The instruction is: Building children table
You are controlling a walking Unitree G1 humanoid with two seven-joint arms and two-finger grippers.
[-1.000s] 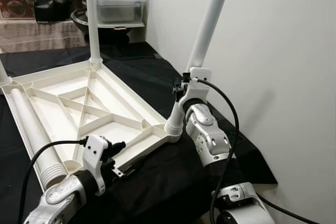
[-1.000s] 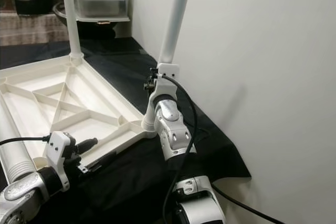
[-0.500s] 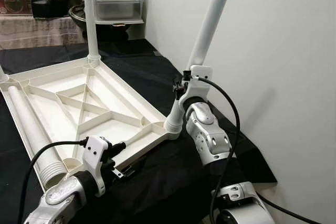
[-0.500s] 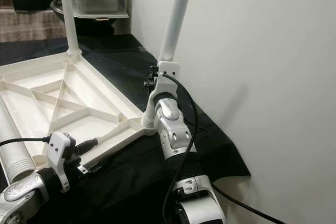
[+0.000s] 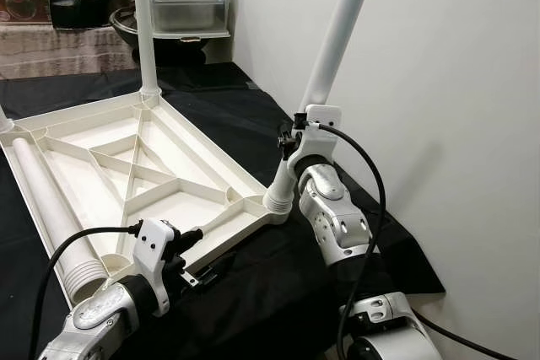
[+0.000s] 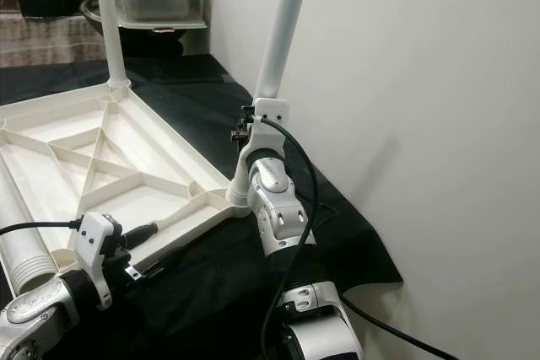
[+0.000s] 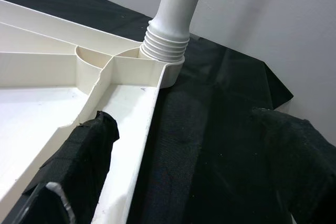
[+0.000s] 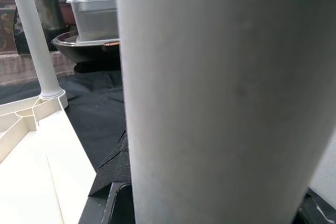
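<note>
Your upturned white tabletop (image 5: 126, 183) lies ribbed side up on the black cloth (image 5: 245, 292), filling the left and centre of the head views. Your right gripper (image 5: 291, 145) is clenched around the table leg (image 5: 333, 48) that rises tilted toward the upper right of the frame, its threaded foot seated in the tabletop's near right corner socket (image 7: 163, 64). Your left gripper (image 5: 190, 246) sits at lower left with its fingers (image 7: 84, 156) spread wide, one on either side of the tabletop's near rim, grasping nothing. A second leg (image 5: 145, 23) stands upright in the far corner at upper left, and a loose leg (image 5: 51, 208) lies inside the tabletop along its left edge.
</note>
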